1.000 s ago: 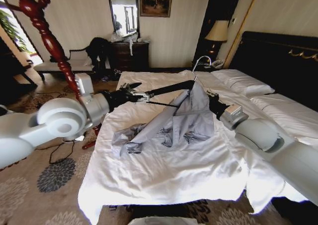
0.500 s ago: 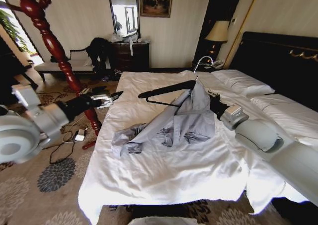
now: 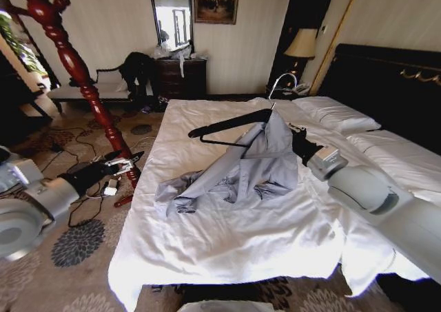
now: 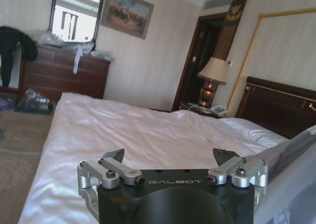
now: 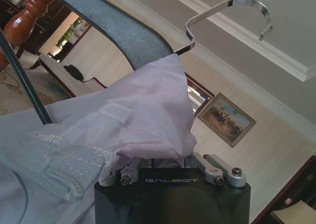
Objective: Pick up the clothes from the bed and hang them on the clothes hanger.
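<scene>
My right gripper clamped on the shirt and hanger, held above the bed, one shoulder dressed, rest of shirt trailing on the sheet, my left gripper spread wide, empty, over the carpet

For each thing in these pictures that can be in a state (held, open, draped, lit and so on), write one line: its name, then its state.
clothes: partly draped over one hanger shoulder, the rest crumpled on the bed.
clothes hanger: lifted above the bed, one arm bare.
right gripper: behind the shirt, holding it up.
left gripper: open, empty, beside the bed.
bed: sheets rumpled.
</scene>
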{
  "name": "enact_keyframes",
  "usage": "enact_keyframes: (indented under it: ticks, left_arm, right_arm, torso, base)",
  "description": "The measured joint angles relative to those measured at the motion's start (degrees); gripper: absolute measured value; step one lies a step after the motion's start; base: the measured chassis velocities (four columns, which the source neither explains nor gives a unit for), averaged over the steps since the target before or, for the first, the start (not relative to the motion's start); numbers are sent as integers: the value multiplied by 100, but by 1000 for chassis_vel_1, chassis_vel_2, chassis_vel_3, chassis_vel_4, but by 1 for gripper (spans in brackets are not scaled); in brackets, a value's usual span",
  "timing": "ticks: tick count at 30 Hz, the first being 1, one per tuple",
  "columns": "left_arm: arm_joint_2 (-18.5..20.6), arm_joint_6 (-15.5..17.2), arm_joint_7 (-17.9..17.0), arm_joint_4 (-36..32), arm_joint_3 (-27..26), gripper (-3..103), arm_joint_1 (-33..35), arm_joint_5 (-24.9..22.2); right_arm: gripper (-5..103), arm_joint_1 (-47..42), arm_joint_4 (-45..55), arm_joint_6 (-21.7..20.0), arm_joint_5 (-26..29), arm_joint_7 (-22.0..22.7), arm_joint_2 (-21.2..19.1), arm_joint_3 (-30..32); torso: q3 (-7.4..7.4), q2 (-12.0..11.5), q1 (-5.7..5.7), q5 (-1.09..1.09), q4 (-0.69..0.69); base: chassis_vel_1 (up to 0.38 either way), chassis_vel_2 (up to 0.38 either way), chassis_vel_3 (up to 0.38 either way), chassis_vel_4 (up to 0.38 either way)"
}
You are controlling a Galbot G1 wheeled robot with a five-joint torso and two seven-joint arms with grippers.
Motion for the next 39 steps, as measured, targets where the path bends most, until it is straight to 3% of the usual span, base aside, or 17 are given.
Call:
enact_keyframes:
  ticks: [2, 3, 5, 7, 10, 16, 19, 21, 22, 27, 28, 32, 33, 37, 39]
  left_arm:
    - [-190, 48, -35, 52, 588, 100, -476, 164]
    - [-190, 48, -35, 52, 588, 100, -476, 164]
    - [-321, 91, -39, 211, 1353, 100, -1069, 393]
    - [-331, 98, -29, 290, 1607, 100, -1272, 456]
    - [-287, 126, 95, 723, 2550, 100, -2078, 708]
    - [-201, 155, 204, 1320, 3461, 100, -2947, 852]
    - [-243, 183, 239, 1869, 4815, 100, -4161, 927]
    - [-411, 188, 261, 2298, 5819, 100, -5229, 1022]
    - [-411, 188, 261, 2298, 5819, 100, -5229, 1022]
    - [-960, 219, 299, 3084, 7664, 100, -7099, 1138]
    - [-960, 219, 299, 3084, 7664, 100, -7099, 1138]
    - [-1401, 222, 313, 3655, 8737, 100, -8188, 1218]
    - [-1401, 222, 313, 3655, 8737, 100, -8188, 1218]
    - [-1811, 214, 401, 4150, 9703, 100, -8891, 1473]
    - [-1880, 211, 407, 4210, 9800, 100, -8971, 1513]
  right_arm:
    - [23, -14, 18, 40, 0, 11, 8, 2]
    - [23, -14, 18, 40, 0, 11, 8, 2]
    - [23, -31, 51, 130, -33, 13, 14, 3]
    - [23, -35, 65, 167, -51, 13, 14, 3]
    - [23, -61, 96, 296, -118, 10, 16, 0]
    - [23, -80, 126, 394, -131, 9, 5, 4]
    - [23, -26, 161, 424, -109, 9, -26, 5]
    - [23, 9, 205, 425, -63, 13, -46, 0]
    - [23, 9, 205, 425, -63, 13, -46, 0]
    - [23, -48, 227, 423, -16, 29, -109, 17]
    - [23, -48, 227, 423, -16, 29, -109, 17]
    - [23, -94, 190, 421, -7, 39, -89, 20]
    - [23, -94, 190, 421, -7, 39, -89, 20]
    - [23, -89, 157, 419, 9, 46, -73, 17]
    - [23, -85, 145, 419, 10, 47, -68, 15]
  torso:
    - [0, 0, 0, 1, -1]
    - [0, 0, 0, 1, -1]
    - [0, 0, 0, 0, 0]
    - [0, 0, 0, 2, -1]
    - [1, 0, 1, 2, -2]
    - [0, 0, 1, 3, 1]
    - [1, 0, 1, -2, 0]
    - [1, 0, 1, 4, -2]
    - [1, 0, 1, 4, -2]
    - [1, 0, 2, 1, -2]
    - [1, 0, 2, 1, -2]
    - [1, 0, 2, 4, -1]
    - [1, 0, 2, 4, -1]
    - [1, 0, 2, 2, -1]
    - [1, -1, 2, 2, -2]
  base:
    - [0, 0, 0, 0]
    - [0, 0, 0, 0]
    - [0, 0, 0, 0]
    - [0, 0, 0, 0]
    - [0, 0, 0, 0]
    - [0, 0, 0, 0]
    - [0, 0, 0, 0]
    - [0, 0, 0, 0]
    - [0, 0, 0, 0]
    - [0, 0, 0, 0]
    - [0, 0, 0, 0]
    - [0, 0, 0, 0]
    - [0, 0, 0, 0]
    - [0, 0, 0, 0]
    - [0, 0, 0, 0]
